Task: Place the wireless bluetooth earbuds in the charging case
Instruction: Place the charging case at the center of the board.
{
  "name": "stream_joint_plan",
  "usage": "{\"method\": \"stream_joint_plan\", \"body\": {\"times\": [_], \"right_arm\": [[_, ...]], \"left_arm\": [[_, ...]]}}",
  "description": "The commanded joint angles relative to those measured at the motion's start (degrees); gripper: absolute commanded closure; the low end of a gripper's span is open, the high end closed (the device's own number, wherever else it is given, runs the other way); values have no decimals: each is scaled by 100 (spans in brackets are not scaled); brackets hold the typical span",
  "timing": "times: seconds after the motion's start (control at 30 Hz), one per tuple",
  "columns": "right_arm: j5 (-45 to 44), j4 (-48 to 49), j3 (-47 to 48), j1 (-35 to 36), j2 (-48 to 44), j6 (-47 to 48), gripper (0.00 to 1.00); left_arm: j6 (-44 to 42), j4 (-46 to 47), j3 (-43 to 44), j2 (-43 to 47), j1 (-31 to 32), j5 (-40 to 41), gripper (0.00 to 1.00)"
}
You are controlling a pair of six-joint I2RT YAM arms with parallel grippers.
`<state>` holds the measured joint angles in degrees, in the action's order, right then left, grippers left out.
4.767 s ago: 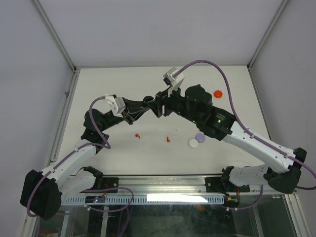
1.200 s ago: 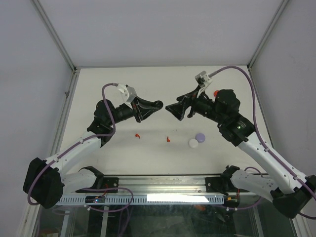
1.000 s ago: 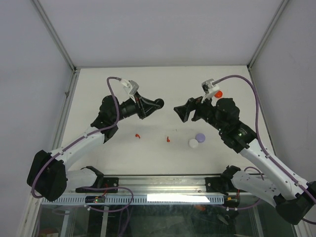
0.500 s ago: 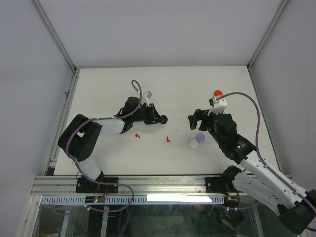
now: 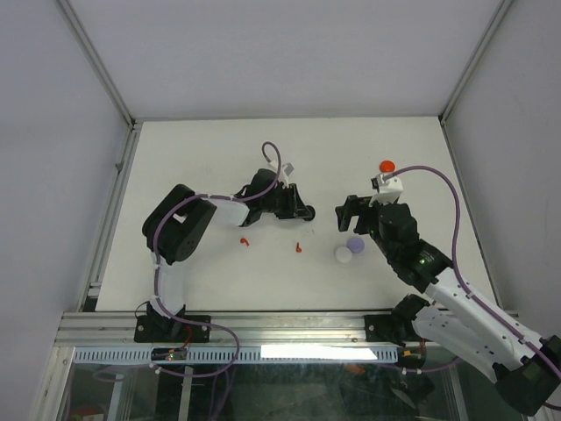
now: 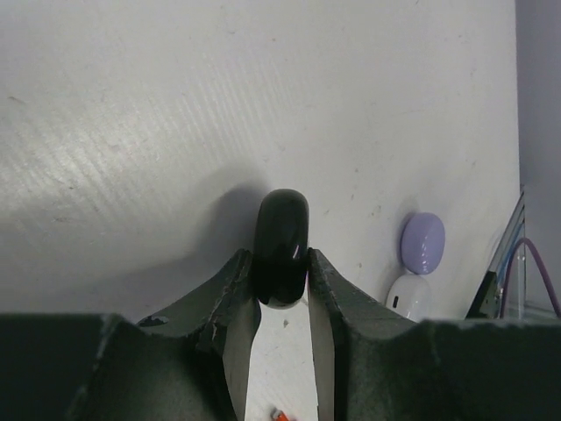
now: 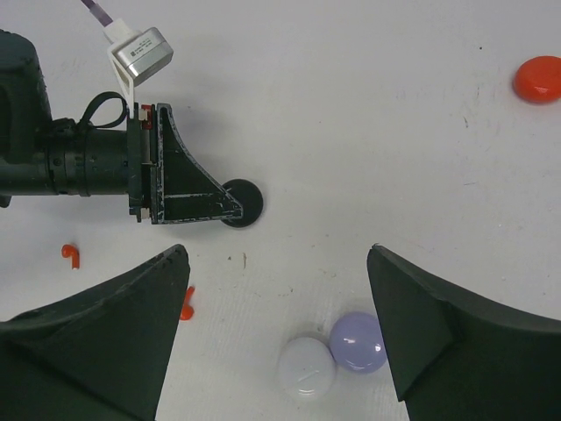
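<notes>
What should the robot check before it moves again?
1. Left pincer gripping the black case: ok.
2. Right pincer open and holding nothing: ok.
3. Red earbuds lying loose on the table: ok.
4. Black case lid open for earbuds: cannot tell.
5. Lilac case and white case untouched by the right pincer: ok.

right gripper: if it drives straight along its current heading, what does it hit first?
Likely bare table, in the gap between the black case and the white case. The right gripper is open and angled down; nothing shows in between, though depth is uncertain.
</notes>
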<state>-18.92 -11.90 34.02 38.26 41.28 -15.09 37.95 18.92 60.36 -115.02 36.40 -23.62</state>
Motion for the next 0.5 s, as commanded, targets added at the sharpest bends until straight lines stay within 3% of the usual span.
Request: {"method": "stream_joint_plan", "body": {"times": [0.0,0.17,0.47], "right_arm": [[-185,294,52,-14,21,-5,14],[-201,332,98,-13,197,25,14],[-178,357,126,-18,293,3,14]], "left_arm": [[-185,-167,213,43,52,305,70],[-469,-417,190,196,102,502,61],[-747,-738,694,-39,579,515,56]]}}
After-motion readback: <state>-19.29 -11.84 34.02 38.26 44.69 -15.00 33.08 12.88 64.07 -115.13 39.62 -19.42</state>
